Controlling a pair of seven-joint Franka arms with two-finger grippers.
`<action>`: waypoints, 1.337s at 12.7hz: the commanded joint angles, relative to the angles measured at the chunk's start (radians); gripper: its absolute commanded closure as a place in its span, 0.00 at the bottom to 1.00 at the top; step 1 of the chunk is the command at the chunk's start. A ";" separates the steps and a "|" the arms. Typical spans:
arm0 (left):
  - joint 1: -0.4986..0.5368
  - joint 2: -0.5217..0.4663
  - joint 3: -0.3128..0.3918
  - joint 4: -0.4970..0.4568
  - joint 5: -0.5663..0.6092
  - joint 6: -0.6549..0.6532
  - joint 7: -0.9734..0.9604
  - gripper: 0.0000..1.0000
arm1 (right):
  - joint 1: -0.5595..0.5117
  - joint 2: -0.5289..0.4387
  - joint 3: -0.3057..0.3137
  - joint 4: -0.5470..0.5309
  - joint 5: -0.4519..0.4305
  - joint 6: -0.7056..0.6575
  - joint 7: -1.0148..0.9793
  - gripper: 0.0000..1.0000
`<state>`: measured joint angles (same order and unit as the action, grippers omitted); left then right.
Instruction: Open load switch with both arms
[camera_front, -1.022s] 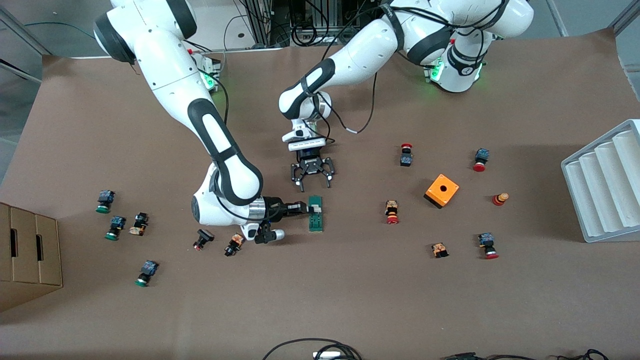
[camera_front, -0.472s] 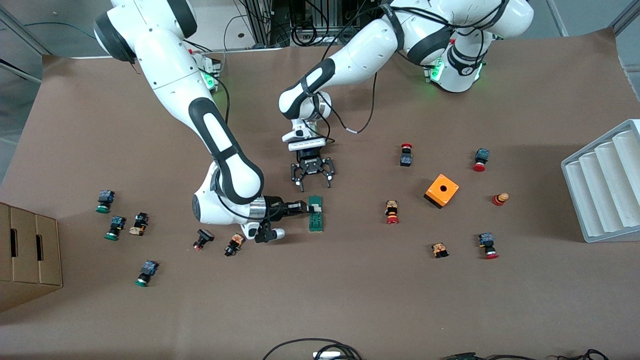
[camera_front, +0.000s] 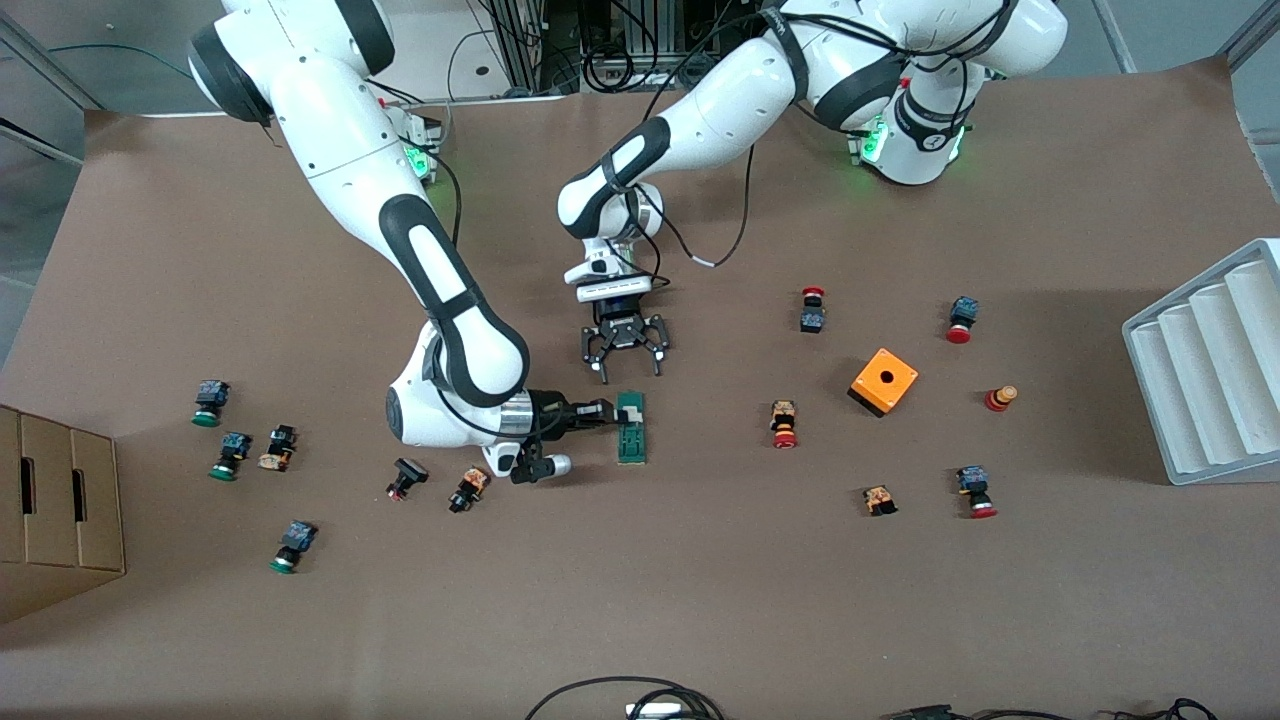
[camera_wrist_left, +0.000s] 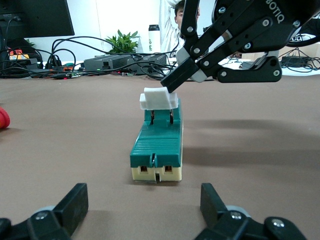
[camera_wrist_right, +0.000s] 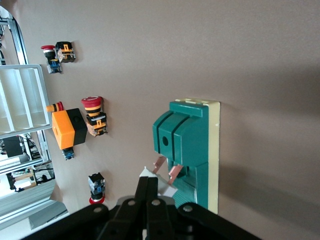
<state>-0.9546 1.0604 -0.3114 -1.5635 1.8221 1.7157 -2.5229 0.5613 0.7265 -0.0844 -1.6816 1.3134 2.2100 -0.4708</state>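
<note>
The load switch (camera_front: 631, 428) is a narrow green block lying on the brown table mat between the two grippers. Its white slider (camera_wrist_left: 159, 98) stands lifted off the body on two copper prongs. My right gripper (camera_front: 606, 410) is shut, with nothing between its fingers. Its black fingertips (camera_wrist_left: 181, 76) press against the slider's edge from the right arm's end of the table. The right wrist view has the switch (camera_wrist_right: 192, 145) just past my shut right gripper (camera_wrist_right: 150, 183). My left gripper (camera_front: 627, 373) hangs open just off the switch's end toward the robots' bases. Its pads (camera_wrist_left: 76, 202) flank bare mat before the switch (camera_wrist_left: 157, 147).
An orange box (camera_front: 883, 381) with a hole and several red push-buttons lie toward the left arm's end. Several green and black buttons lie toward the right arm's end, one (camera_front: 468, 488) close by the right wrist. A white rack (camera_front: 1210, 360) and a cardboard box (camera_front: 55, 510) stand at the table's ends.
The right arm has shifted very slightly. The switch and the left gripper stay where they were.
</note>
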 joint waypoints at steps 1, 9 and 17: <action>-0.010 0.049 0.003 0.042 -0.001 0.016 0.003 0.00 | 0.025 -0.016 -0.001 -0.033 0.015 0.023 -0.017 1.00; -0.010 0.049 0.003 0.042 0.000 0.016 0.003 0.00 | 0.025 -0.019 -0.001 -0.055 0.015 0.028 -0.039 1.00; -0.012 0.049 0.003 0.042 0.000 0.016 0.003 0.00 | 0.032 -0.019 0.000 -0.072 0.015 0.040 -0.061 1.00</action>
<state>-0.9546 1.0605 -0.3114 -1.5634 1.8221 1.7157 -2.5229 0.5779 0.7242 -0.0823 -1.7104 1.3135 2.2269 -0.4996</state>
